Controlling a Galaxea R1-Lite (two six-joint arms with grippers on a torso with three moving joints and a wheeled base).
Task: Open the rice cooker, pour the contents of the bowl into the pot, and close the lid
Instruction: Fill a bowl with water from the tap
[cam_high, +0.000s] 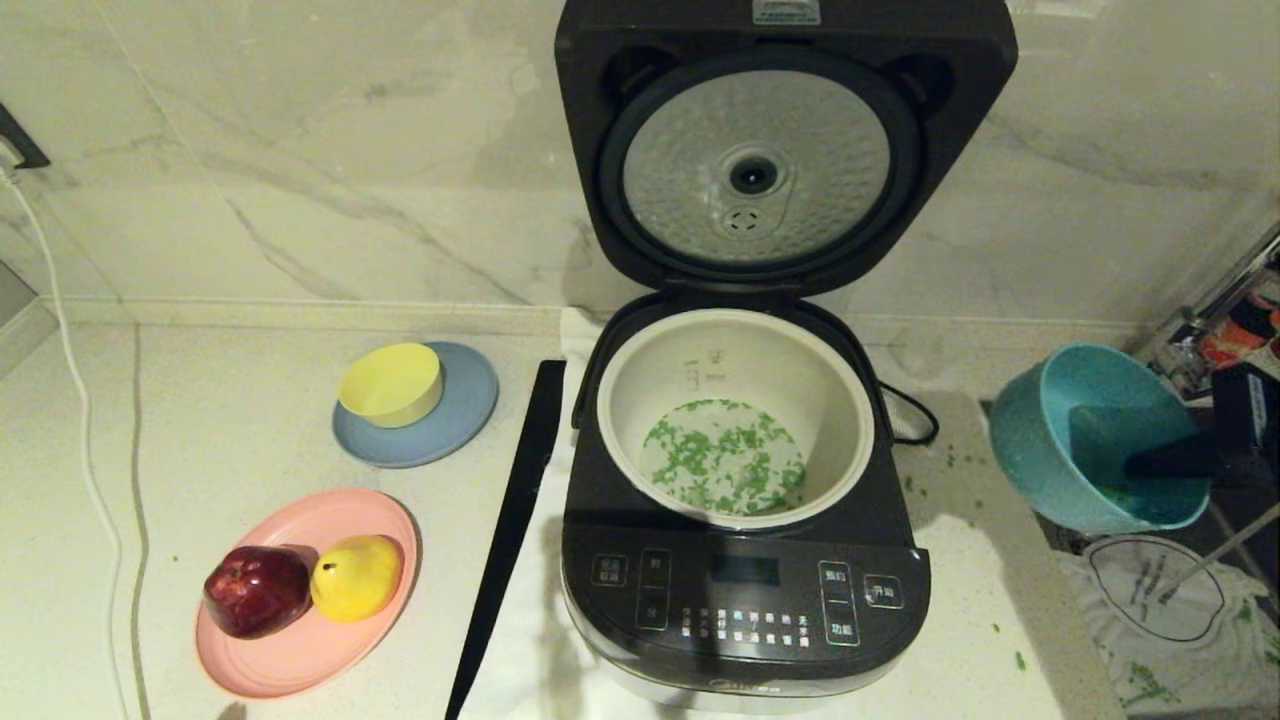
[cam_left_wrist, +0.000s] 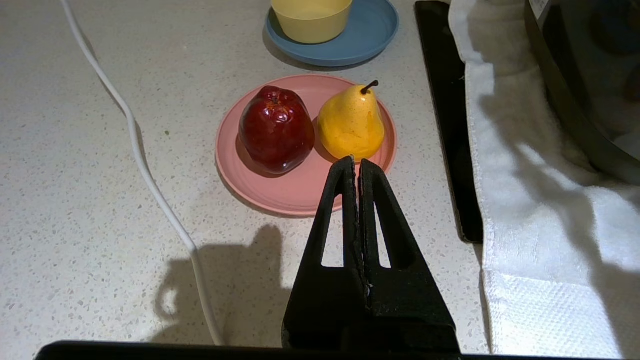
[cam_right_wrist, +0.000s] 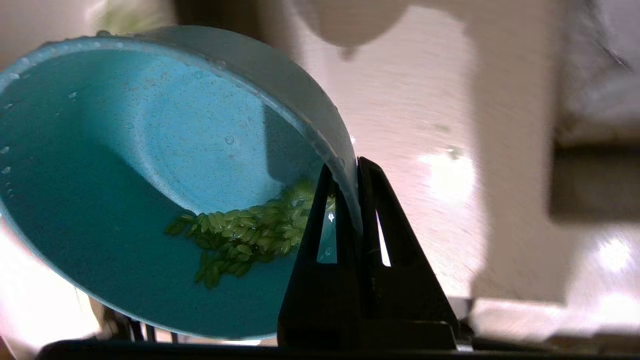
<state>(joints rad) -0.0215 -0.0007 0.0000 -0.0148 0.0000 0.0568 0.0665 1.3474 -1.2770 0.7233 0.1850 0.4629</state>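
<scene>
Fingers (cam_right_wrist: 347, 200) clamped on bowl (cam_right_wrist: 150, 165) rim

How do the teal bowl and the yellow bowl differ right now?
The teal bowl is tilted, gripped by its rim in the right gripper; the yellow bowl sits upright on a blue plate. Green bits cling inside the teal bowl; the yellow bowl looks empty. Both are round.
</scene>
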